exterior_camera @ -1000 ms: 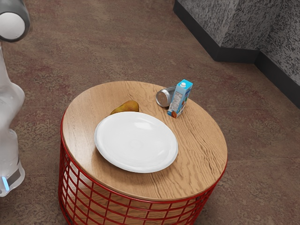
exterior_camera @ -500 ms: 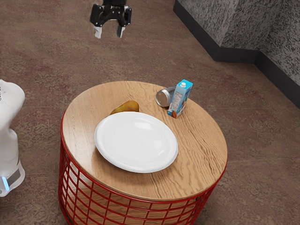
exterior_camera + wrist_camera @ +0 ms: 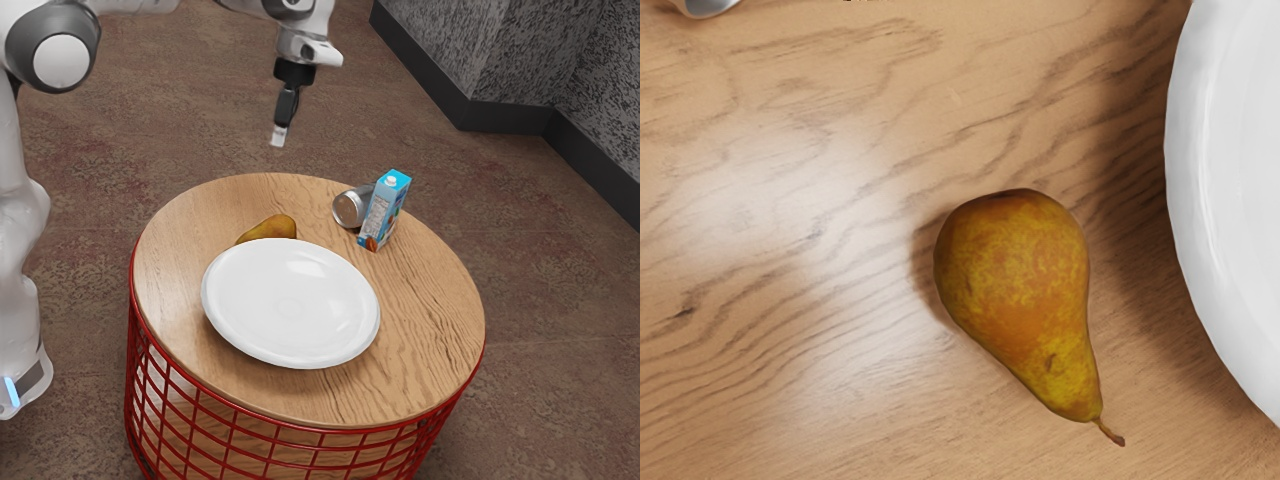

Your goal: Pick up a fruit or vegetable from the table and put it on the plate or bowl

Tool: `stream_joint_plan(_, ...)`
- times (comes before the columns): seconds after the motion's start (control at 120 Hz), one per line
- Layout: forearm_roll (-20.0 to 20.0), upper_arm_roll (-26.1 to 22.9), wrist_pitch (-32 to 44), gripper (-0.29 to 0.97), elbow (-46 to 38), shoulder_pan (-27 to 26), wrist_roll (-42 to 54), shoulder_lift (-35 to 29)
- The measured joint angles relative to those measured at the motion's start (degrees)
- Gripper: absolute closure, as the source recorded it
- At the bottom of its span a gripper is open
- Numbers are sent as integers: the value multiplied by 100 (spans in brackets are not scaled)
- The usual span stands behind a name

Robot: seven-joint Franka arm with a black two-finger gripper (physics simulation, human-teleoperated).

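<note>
A brown-yellow pear (image 3: 267, 229) lies on its side on the round wooden table (image 3: 425, 330), touching or nearly touching the far-left rim of the white plate (image 3: 290, 300). The plate has nothing on it. My gripper (image 3: 280, 135) hangs high above the table's far edge, pointing down and turned edge-on to the exterior view, open and holding nothing. In the wrist view the pear (image 3: 1020, 295) lies right under my hand, its stem end toward the plate (image 3: 1230, 200) beside it.
A silver can (image 3: 350, 207) lies on its side at the table's far side, with a blue-and-white carton (image 3: 385, 208) standing upright against it. The can's edge (image 3: 700, 5) also shows in the wrist view. The table has a red wire base (image 3: 200, 420).
My hand has moved toward the exterior view's right and lower, and has turned so it is now edge-on. The pear, plate, can and carton have not moved.
</note>
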Motion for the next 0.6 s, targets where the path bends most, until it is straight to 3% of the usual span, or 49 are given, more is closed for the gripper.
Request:
stream_joint_plan(0.117,-454,33,-252,0,36,120,-626,16)
stream_joint_plan(0.292,-641,-18,-134,0,24,517,-1276,667)
stream_joint_plan(0.442,-688,-141,377,0,15,-481,-1565,1385)
stream_joint_plan(0.6,-619,-142,880,0,9,-622,-1802,1659)
